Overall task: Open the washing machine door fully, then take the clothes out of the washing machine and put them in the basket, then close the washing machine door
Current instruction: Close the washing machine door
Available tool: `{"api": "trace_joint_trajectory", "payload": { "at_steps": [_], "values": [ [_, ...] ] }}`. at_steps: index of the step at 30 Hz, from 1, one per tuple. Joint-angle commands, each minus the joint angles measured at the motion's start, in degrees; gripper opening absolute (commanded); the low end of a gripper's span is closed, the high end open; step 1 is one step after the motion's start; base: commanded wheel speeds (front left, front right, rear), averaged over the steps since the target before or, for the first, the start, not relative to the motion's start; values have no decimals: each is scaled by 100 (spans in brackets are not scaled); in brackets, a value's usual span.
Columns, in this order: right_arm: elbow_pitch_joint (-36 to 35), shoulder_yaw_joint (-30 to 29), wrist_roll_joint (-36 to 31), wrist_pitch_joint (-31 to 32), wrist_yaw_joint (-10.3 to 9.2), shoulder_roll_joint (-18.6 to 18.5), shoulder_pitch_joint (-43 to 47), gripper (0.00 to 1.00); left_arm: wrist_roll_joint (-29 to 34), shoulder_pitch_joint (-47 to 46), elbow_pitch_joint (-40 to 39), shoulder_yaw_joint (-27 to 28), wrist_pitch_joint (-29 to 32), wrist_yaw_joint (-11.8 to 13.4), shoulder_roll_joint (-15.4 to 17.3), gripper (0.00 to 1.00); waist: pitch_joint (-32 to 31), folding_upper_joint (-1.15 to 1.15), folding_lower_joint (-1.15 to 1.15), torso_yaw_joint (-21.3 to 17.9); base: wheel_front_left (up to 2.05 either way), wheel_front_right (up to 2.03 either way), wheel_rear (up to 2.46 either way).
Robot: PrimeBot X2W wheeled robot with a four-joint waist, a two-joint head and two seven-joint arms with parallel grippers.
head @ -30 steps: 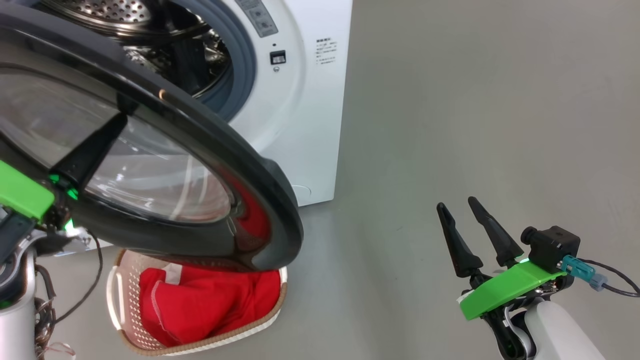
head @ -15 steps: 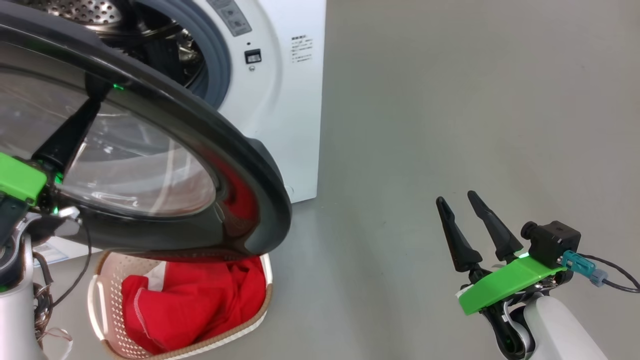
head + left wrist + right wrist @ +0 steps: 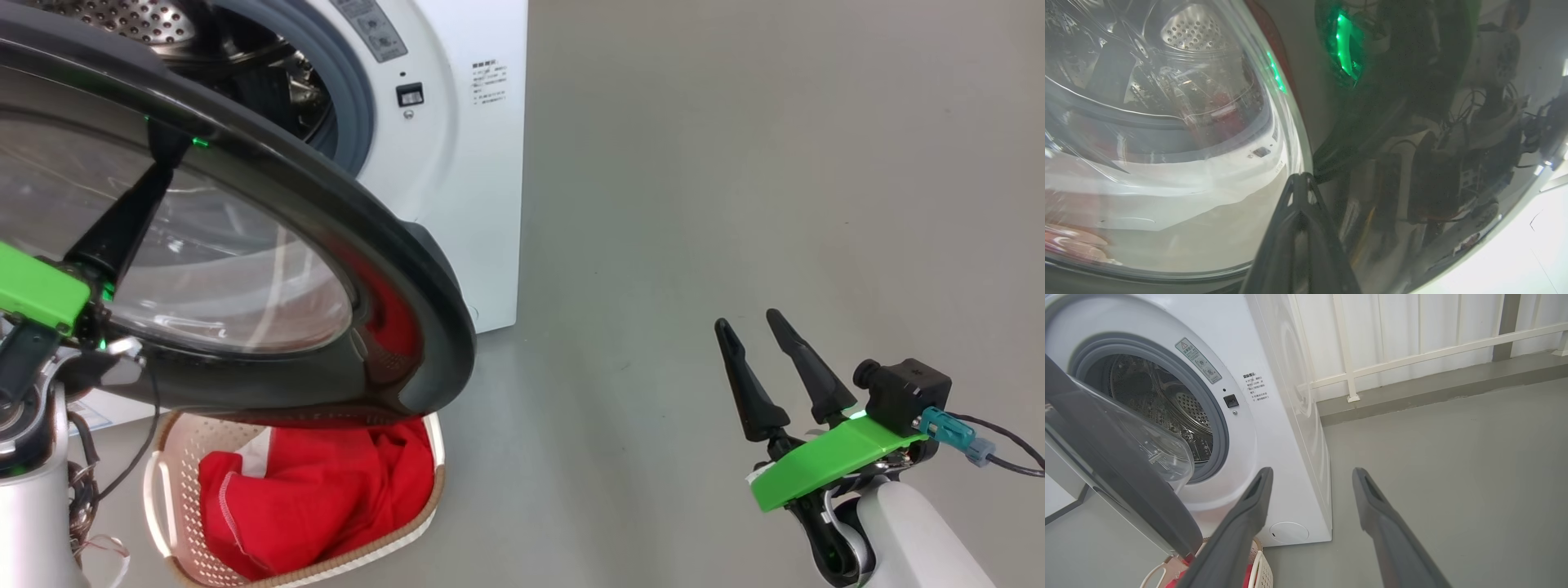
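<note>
The washing machine (image 3: 482,204) stands at the upper left, its steel drum (image 3: 139,16) showing. The washing machine door (image 3: 408,269) hangs partly open, crossing the left of the head view. My left gripper (image 3: 167,147) is shut, holding nothing, with its tip against the door's glossy face (image 3: 1412,122); in the left wrist view the left gripper (image 3: 1300,177) touches it beside the glass bowl. The red clothes (image 3: 326,490) lie in the basket (image 3: 163,490) on the floor under the door. My right gripper (image 3: 749,322) hangs open at the lower right, well clear of the machine (image 3: 1282,457).
Bare grey floor (image 3: 735,163) spreads to the right of the machine. A white railing (image 3: 1412,351) and a raised kerb (image 3: 1433,384) run along the back. Loose cables (image 3: 90,490) hang by my left arm, close to the basket.
The whole head view has shifted left, so the camera moved. My left fingers now reach a little higher on the door. The right gripper has stayed open in place.
</note>
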Motion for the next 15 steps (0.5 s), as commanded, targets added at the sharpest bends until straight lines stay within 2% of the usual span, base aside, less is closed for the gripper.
{"api": "trace_joint_trajectory", "payload": {
  "at_steps": [1, 15],
  "values": [
    [-152, 66, -37, -28, 9, 11, -67, 100, 40, -280, -215, 165, -3, -101, 200, 0, -2, 0, 0, 38, 0, 0, 0],
    [-146, 71, -52, -28, 9, -16, -52, 100, 226, -103, -353, 100, -48, -206, 309, 0, -61, 0, 0, 327, 0, 0, 0]
  ]
}}
